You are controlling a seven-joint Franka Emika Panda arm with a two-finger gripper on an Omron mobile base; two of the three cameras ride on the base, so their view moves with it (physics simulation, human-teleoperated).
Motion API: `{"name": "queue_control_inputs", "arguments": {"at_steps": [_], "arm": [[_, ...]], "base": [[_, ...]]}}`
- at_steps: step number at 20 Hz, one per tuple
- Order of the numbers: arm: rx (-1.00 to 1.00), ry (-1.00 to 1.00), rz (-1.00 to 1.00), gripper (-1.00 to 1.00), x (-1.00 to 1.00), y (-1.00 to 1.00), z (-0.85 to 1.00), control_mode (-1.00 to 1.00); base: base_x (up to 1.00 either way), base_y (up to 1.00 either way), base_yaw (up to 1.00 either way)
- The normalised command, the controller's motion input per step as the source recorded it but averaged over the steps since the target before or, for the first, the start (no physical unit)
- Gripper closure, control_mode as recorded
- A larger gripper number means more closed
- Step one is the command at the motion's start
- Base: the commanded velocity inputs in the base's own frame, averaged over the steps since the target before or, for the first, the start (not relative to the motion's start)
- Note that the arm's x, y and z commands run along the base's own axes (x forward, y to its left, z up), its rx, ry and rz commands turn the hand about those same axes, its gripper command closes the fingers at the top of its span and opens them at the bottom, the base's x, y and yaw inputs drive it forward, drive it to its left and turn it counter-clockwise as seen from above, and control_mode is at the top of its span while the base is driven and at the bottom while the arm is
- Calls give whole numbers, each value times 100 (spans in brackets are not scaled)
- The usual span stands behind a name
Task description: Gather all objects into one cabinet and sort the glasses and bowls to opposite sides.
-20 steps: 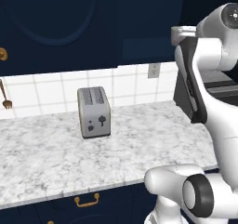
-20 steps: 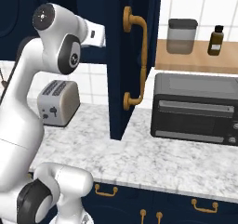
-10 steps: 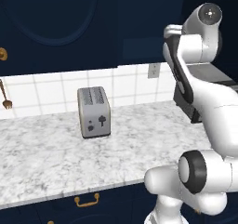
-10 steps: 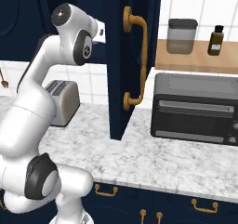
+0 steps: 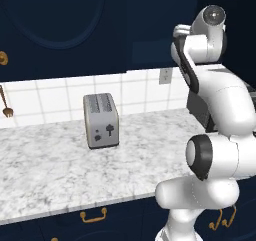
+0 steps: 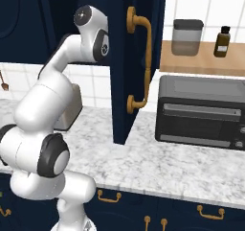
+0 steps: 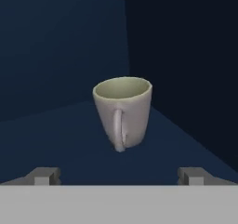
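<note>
A small pale pinkish cup [image 7: 123, 116] with a handle and a light inside stands upright on a shelf [image 7: 56, 144] of the dark navy cabinet, near its back corner. In this dim light I cannot tell which of the two cups it is. My gripper [image 7: 120, 176] is open, its fingertips [image 7: 46, 175] wide apart and short of the cup, nothing between them. My arm [image 6: 91, 31] reaches up into the cabinet behind its open door [image 6: 136, 57], which hides the hand. The wooden bowl and the other cup are out of view.
A grey toaster [image 5: 101, 120] stands on the marble counter [image 5: 50, 170] against the tiled wall. A black toaster oven [image 6: 201, 112] sits right of the open door, under a wooden shelf with a jar [image 6: 187, 37] and a dark bottle [image 6: 221, 41].
The arm's upper joints have swung toward the cabinet, reaching further in behind the open door. The toaster and the oven have stayed put.
</note>
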Motion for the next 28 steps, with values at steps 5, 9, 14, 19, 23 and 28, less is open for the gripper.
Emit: {"name": "queue_control_inputs", "arguments": {"at_steps": [5, 9, 14, 19, 23, 28], "arm": [[3, 1, -1, -100, 48, -17, -4, -100], [3, 1, -1, -100, 37, -3, -8, -100], [2, 2, -2, -100, 38, 0, -14, -100], [1, 2, -1, -100, 18, -14, -20, -100], [0, 0, 0, -100, 8, -19, -12, -100], [0, 0, -1, 100, 7, -4, -2, -100]], "base": [[0, 0, 0], [0, 0, 0], [0, 0, 0], [0, 0, 0], [0, 0, 0], [0, 0, 0]]}}
